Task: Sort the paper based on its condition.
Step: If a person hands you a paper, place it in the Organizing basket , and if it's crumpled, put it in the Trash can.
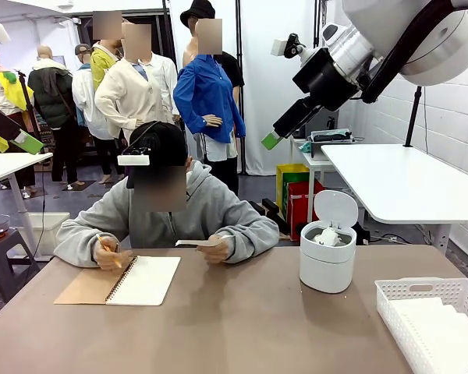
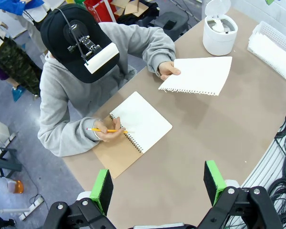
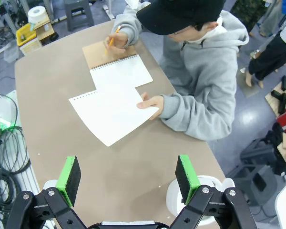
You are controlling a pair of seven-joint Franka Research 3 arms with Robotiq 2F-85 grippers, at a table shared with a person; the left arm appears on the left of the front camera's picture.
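Sitting at the far side of the brown worktop [image 1: 242, 327] in a grey hoodie and black cap, bending over an open spiral notebook [image 1: 144, 280]. Pressing a yellow pencil [image 2: 107, 130] to the blank page with the pencil hand [image 1: 109, 253]. Holding a smooth loose sheet [image 2: 198, 75] of the paper by one edge in the other hand [image 2: 168, 70], flat and raised slightly off the worktop, between the notebook and the white bin [image 1: 327, 261]. Showing a ragged fringe of torn holes along one side of that sheet. Lying inside the bin, under its raised lid: a crumpled wad [image 1: 327, 234]. Resting in the white basket [image 1: 388, 302] at the near corner on the robot's right: a stack of flat sheets [image 1: 444, 327]. Hanging high over the worktop, green pads spread wide apart and clamping nothing: the left gripper [image 2: 158, 186], looking down on the notebook and the person. Hovering likewise well clear of the paper, pads fully apart and empty: the right gripper [image 3: 127, 177], aloft on the bin side of the worktop.
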